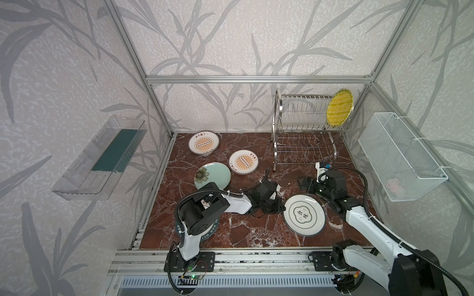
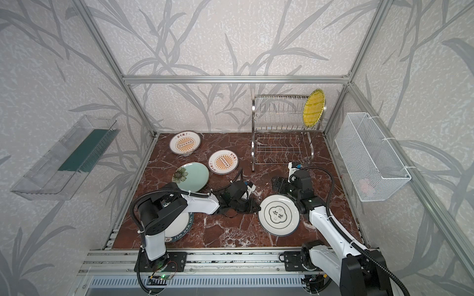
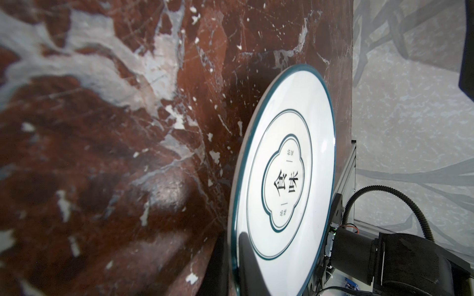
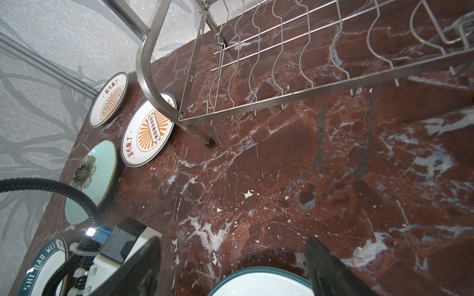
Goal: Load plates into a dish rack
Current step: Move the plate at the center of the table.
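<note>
The white plate with the dark cloud outline (image 1: pixel 304 214) lies at the front right of the marble table. My left gripper (image 1: pixel 280 207) is shut on its left rim, with one finger (image 3: pixel 247 264) over the white face and the other under the edge. My right gripper (image 1: pixel 302 183) hangs open just behind this plate, whose rim (image 4: pixel 256 280) lies well below its fingers (image 4: pixel 325 266). The dish rack (image 1: pixel 302 128) stands at the back right with the yellow plate (image 1: pixel 339 107) upright in its top tier.
Two sunburst plates (image 1: pixel 204 142) (image 1: pixel 243 162) and a pale green plate (image 1: pixel 212 175) lie flat at the back left. A teal-lettered plate (image 2: pixel 186 225) sits under my left arm. A clear tray (image 1: pixel 100 159) and a white mesh basket (image 1: pixel 400 156) hang on the side walls.
</note>
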Controlling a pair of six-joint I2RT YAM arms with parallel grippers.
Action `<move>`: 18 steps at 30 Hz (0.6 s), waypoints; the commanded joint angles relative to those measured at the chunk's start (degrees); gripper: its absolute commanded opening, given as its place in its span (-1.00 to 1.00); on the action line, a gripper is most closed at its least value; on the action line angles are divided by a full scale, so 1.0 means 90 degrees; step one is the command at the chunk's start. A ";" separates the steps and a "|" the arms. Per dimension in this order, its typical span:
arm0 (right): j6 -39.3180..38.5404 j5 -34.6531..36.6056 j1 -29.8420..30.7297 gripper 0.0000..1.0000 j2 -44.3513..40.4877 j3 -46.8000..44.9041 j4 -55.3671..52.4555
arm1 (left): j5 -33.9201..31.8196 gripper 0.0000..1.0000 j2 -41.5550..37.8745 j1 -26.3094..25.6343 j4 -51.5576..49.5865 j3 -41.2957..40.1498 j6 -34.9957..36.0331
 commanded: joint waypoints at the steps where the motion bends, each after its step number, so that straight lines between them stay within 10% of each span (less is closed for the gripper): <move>1: -0.0059 0.0065 -0.0040 0.73 -0.0101 -0.0050 -0.0096 | -0.0008 -0.85 0.0021 -0.0030 0.0018 0.0114 -0.0050; 18: -0.0049 0.0050 -0.0062 0.73 -0.0057 -0.0018 -0.0091 | -0.0396 -0.95 -0.0276 0.0115 0.0243 -0.0332 -0.0299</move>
